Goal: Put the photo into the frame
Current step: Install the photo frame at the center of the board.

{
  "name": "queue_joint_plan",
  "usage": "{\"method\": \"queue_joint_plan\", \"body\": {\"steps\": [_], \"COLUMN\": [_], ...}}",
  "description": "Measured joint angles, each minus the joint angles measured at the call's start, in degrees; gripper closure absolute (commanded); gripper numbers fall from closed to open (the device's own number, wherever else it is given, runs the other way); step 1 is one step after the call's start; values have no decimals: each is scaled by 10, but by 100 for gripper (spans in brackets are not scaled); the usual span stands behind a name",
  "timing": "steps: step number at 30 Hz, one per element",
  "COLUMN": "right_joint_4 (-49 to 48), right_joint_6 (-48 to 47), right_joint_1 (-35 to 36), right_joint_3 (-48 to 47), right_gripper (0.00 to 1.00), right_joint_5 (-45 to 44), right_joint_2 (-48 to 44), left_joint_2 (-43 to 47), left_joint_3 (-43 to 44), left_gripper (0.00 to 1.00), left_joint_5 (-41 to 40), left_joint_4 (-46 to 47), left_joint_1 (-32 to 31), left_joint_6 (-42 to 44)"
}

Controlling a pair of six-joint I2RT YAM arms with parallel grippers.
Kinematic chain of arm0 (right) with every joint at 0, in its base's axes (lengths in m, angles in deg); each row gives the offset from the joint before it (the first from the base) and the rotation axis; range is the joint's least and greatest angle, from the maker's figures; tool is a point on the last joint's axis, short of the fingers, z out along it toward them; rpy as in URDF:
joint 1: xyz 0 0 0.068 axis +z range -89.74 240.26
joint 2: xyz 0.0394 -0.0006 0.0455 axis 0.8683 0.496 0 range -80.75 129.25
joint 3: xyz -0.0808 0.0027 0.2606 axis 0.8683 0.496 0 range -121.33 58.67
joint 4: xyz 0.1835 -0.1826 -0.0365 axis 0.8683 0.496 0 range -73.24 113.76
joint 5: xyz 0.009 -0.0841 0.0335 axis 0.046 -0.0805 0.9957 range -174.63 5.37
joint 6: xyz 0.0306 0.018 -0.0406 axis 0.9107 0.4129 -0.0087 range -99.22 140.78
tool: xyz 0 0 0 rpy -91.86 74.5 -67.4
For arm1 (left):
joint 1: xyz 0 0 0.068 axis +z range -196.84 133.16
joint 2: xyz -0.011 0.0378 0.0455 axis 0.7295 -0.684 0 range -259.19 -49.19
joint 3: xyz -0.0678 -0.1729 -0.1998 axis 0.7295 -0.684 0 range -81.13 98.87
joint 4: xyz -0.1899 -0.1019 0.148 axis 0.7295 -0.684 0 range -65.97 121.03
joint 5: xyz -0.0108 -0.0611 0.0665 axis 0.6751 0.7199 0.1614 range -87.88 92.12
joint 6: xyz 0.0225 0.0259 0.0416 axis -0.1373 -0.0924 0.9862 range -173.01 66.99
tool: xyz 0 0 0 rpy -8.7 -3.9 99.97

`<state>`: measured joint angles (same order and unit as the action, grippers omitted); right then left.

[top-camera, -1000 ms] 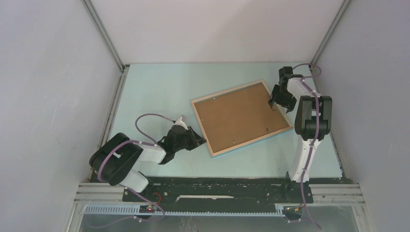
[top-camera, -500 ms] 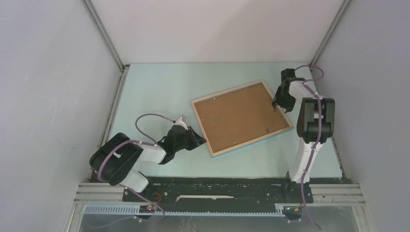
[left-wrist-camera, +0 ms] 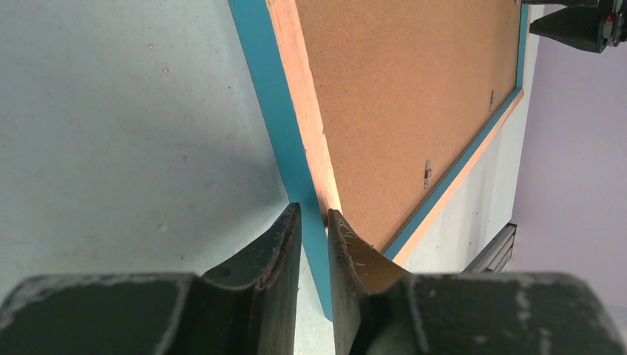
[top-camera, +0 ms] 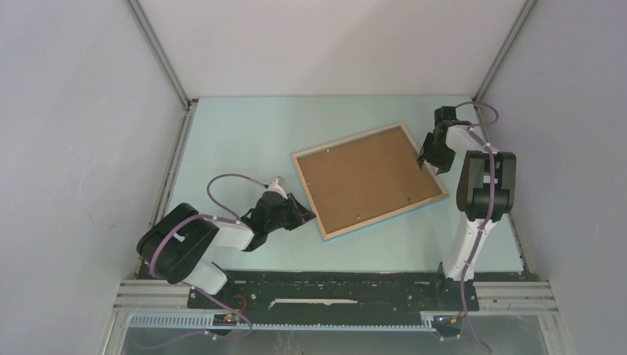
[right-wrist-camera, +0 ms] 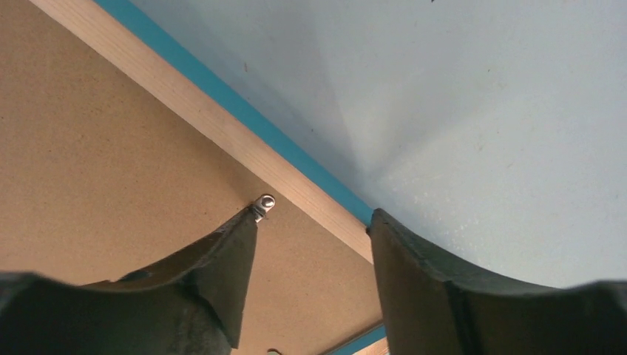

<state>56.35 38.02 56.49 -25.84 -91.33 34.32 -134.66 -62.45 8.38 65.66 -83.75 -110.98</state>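
The frame [top-camera: 347,140] lies face down, askew, mid-table, light wood rim up, with the brown backing board [top-camera: 367,180] inside it. The photo is hidden. My left gripper [top-camera: 310,215] is at the frame's near left corner. In the left wrist view its fingers [left-wrist-camera: 313,222] are shut on the blue and wood rim [left-wrist-camera: 302,96]. My right gripper [top-camera: 426,161] is open over the frame's right rim [right-wrist-camera: 185,103]. It straddles that rim [right-wrist-camera: 310,222], one fingertip at a small metal tab [right-wrist-camera: 265,202] on the board [right-wrist-camera: 96,163].
Pale blue table [top-camera: 236,140] with grey walls on three sides. More metal tabs sit along the frame's inner edge [left-wrist-camera: 427,174]. The right arm's gripper shows at the top right of the left wrist view [left-wrist-camera: 584,22]. The black base rail [top-camera: 333,292] runs along the near edge.
My right gripper has shifted slightly right and towards the near edge, still over the frame's right rim. The left gripper and the frame have not moved.
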Motion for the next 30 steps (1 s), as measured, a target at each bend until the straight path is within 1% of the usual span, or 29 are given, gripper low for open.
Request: {"method": "queue_joint_plan", "body": {"steps": [2, 4, 9, 19, 30], "right_joint_4": [8, 17, 47, 57, 58], "right_joint_6": [0, 0, -1, -5, -4], "right_joint_1": [1, 3, 6, 9, 5], "right_joint_3": [-2, -4, -24, -29, -32], "right_gripper": [26, 25, 25, 22, 20], "right_joint_5": [0, -2, -11, -20, 0], "right_joint_2": [0, 0, 5, 20, 21], "left_joint_2": [0, 0, 0, 0, 0], "left_joint_3": [0, 0, 0, 0, 0], "left_gripper": [73, 73, 73, 73, 72], "left_joint_5": [0, 0, 0, 0, 2], "left_joint_4": [0, 0, 0, 0, 0], "left_joint_1": [0, 0, 0, 0, -1], "left_joint_6": [0, 0, 0, 0, 0]}}
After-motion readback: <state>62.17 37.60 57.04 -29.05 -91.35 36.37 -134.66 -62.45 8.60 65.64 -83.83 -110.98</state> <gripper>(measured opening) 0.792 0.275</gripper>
